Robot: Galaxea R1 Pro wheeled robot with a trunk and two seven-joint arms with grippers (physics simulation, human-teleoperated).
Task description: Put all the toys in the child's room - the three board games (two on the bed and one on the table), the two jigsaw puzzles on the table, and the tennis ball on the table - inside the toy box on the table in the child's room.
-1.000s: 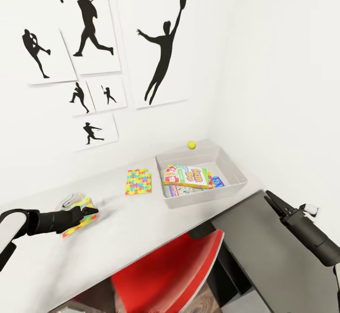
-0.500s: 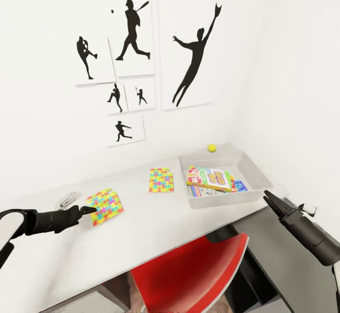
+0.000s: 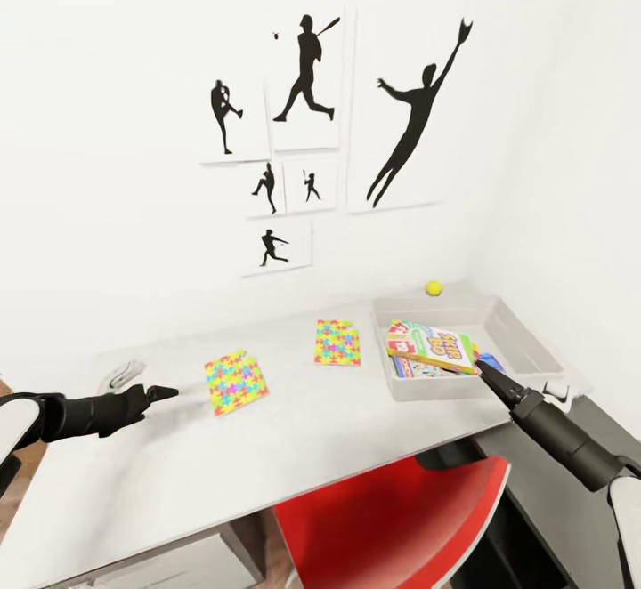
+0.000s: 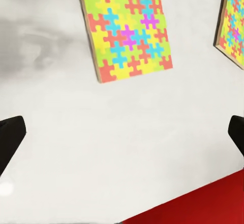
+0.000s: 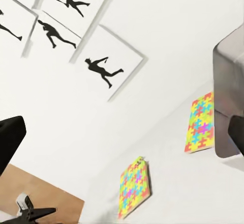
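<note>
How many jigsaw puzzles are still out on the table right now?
2. One jigsaw puzzle lies just ahead of the left claw; the other jigsaw puzzle lies flat beside the toy box, outside it. Neither is in the box.

"SKIP-BO" — on board game (image 3: 434,345)

The counter (image 3: 294,447) looks like smooth, matt, pale grey laminate. Both jigsaw puzzles (image 3: 235,382) (image 3: 337,342) show printed cardboard with a flat, bright finish. The toy box (image 3: 525,340) appears as smooth grey plastic. The tennis ball (image 3: 434,287) looks fuzzy and matt. The chair (image 3: 401,527) seat is glossy red plastic. The left end effector (image 3: 165,391) is matt black.
</note>
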